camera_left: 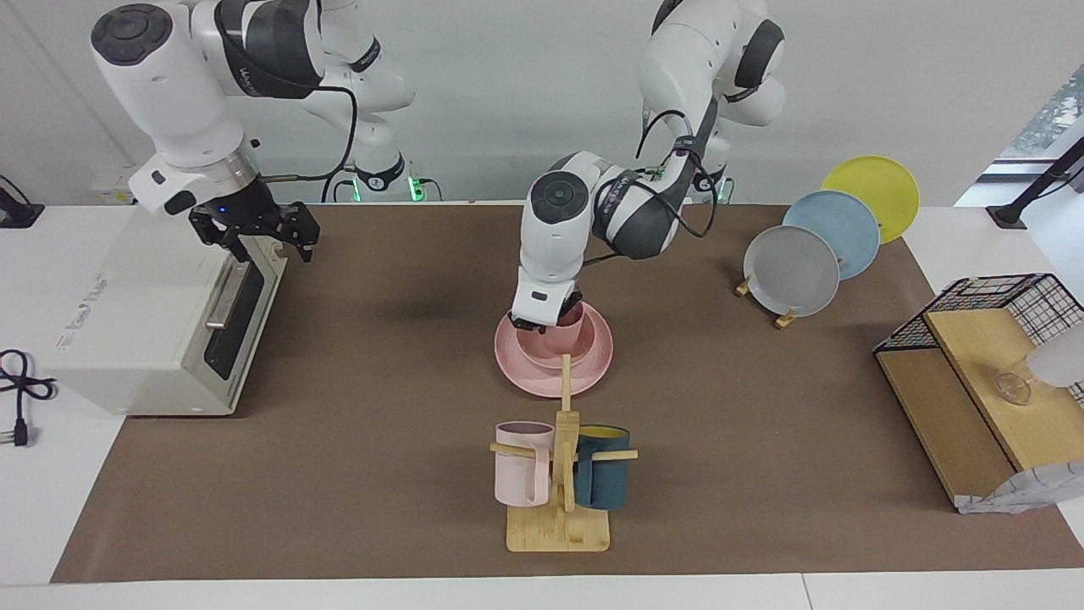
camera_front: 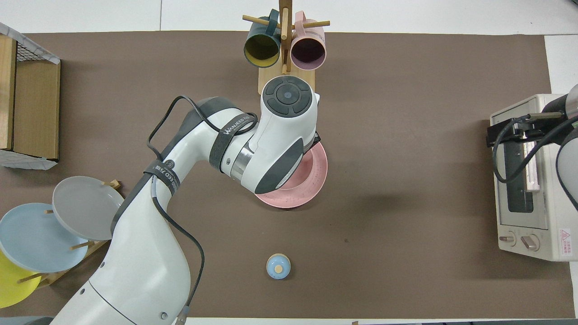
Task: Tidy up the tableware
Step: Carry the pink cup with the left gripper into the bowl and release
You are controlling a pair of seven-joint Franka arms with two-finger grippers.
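the plate (camera_left: 584, 373) lies mid-table with the bowl (camera_left: 542, 349) on it and the cup (camera_left: 569, 326) in the bowl. in the overhead view, taking the plate as the dial's centre, the mug stand (camera_front: 285, 76) sits at 12 o'clock, the oven (camera_front: 528, 198) at 3, a small knob (camera_front: 278, 266) at 6, the plate rack (camera_front: 54, 234) at 8, and the wire shelf (camera_front: 27, 99) at 10.

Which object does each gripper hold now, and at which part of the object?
The left gripper is at the rim of the pink cup, which stands in the pink bowl; a firm hold cannot be confirmed. The right gripper, over the toaster oven, holds nothing.
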